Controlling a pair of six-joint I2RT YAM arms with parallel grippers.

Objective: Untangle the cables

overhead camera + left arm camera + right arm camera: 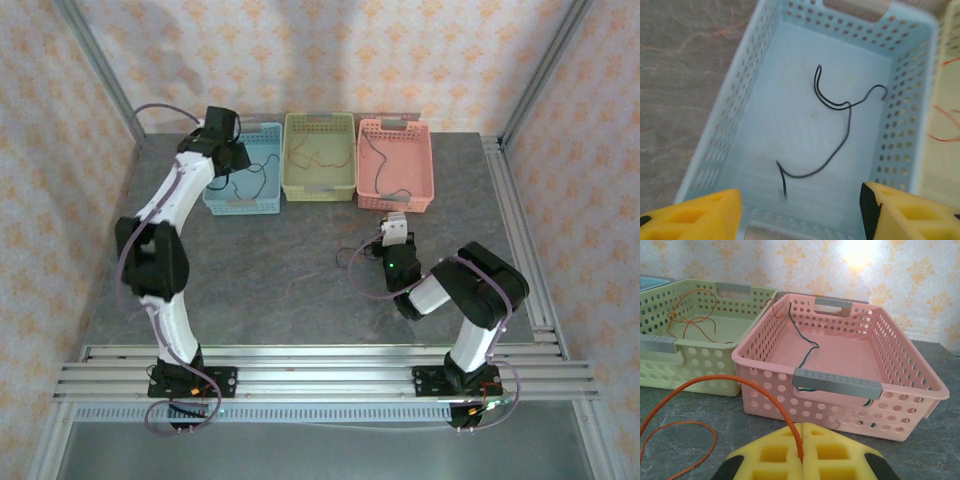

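Left gripper (801,212): jaws apart, empty, above blue basket (722,130).
Black cable (847,131): loose on basket floor.
Right gripper (802,442): closed, pinching orange cable (715,376).

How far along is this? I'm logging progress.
Done: thin black wire in the perforated blue plastic basket below the open left hand; more wires in the green basket and pink basket. In hand: right hand shut on a thin orange wire. Left: its slack lies on the grey table, unbinned.
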